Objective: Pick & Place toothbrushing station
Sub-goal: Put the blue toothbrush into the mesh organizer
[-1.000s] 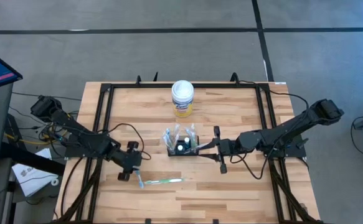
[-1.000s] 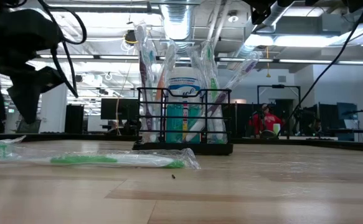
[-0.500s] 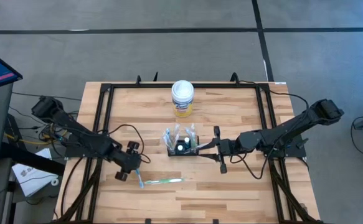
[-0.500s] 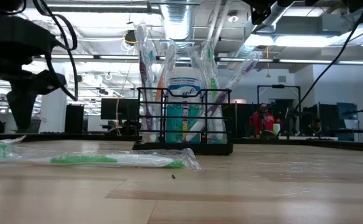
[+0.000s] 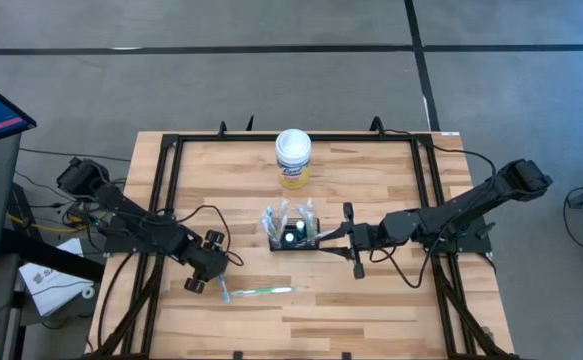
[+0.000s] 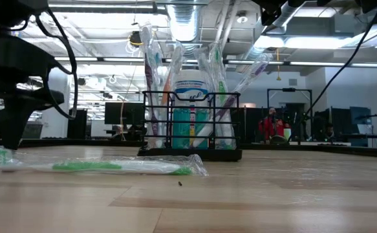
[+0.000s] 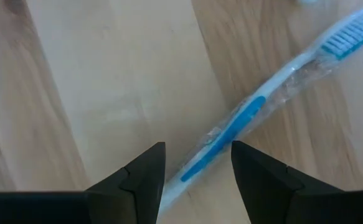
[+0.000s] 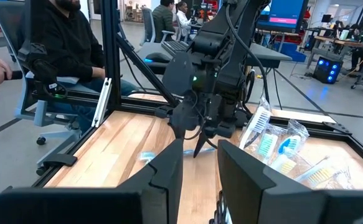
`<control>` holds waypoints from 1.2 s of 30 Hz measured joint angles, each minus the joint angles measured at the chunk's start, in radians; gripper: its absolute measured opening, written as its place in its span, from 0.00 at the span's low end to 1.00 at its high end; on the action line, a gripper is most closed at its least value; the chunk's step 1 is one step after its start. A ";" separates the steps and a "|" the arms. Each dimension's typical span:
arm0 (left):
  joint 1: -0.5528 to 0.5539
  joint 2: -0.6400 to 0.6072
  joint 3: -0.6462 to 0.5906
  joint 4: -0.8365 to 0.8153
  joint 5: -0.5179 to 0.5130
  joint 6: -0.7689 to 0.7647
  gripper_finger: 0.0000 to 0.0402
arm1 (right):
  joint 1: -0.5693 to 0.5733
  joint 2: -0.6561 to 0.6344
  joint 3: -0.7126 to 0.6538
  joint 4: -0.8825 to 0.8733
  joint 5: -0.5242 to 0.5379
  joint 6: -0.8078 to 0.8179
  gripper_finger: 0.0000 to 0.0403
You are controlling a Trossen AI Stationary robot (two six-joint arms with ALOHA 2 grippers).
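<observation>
Left gripper (image 5: 211, 276) low over the table (image 5: 371, 190), fingers (image 7: 145, 171) parted, straddling the handle end of a wrapped blue toothbrush (image 7: 249, 121) without gripping it. Wrapped green toothbrush (image 5: 261, 291) lies just beside. Right gripper (image 5: 349, 240) spread apart, empty, beside the toothbrushing station (image 5: 292, 235), mid-table, upright, filled with packaged brushes. White-lidded canister (image 5: 293, 158) stands behind.

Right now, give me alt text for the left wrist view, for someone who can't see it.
Looking down at a light wooden table, a blue toothbrush in a clear wrapper lies diagonally, its handle end reaching into the gap between the left gripper's two open dark fingers. Its bristled head points toward the picture's far corner. The fingers are not closed on it.
</observation>
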 joint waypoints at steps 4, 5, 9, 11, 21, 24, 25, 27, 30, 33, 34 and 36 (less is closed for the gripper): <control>0.000 0.031 0.003 0.001 0.021 0.000 0.44 | 0.000 0.000 0.000 0.000 0.000 0.000 0.23; 0.000 0.037 0.005 0.001 0.023 0.000 0.44 | 0.000 0.000 0.000 0.000 0.000 0.000 0.23; 0.000 0.049 0.005 0.001 0.023 -0.003 0.43 | 0.000 0.000 0.000 0.000 0.000 -0.002 0.23; 0.000 0.049 0.004 0.003 0.023 -0.004 0.40 | 0.000 0.000 0.000 -0.001 0.000 -0.002 0.23; 0.000 0.050 0.002 0.021 0.021 -0.057 0.12 | 0.000 0.000 0.000 -0.001 0.000 -0.002 0.23; 0.000 0.050 0.000 0.032 0.022 -0.057 0.04 | 0.000 0.000 0.000 -0.001 0.000 -0.002 0.23; 0.000 0.050 0.000 0.035 0.022 -0.057 0.03 | 0.000 0.000 0.000 -0.001 0.000 -0.001 0.23; 0.000 0.051 0.000 0.038 0.022 -0.058 0.03 | 0.000 0.000 0.000 -0.001 0.000 0.000 0.23; -0.010 0.051 0.000 0.045 0.016 -0.086 0.06 | 0.000 0.000 0.000 -0.001 0.000 0.000 0.23; -0.026 0.048 0.013 0.056 0.012 -0.102 0.05 | 0.000 0.000 0.000 -0.001 0.000 0.000 0.23; -0.032 0.047 0.023 0.072 0.022 -0.103 0.04 | 0.000 0.000 0.000 -0.001 0.000 0.000 0.23; -0.043 0.033 0.049 0.101 0.024 -0.103 0.02 | 0.000 0.000 0.000 -0.001 0.000 0.000 0.23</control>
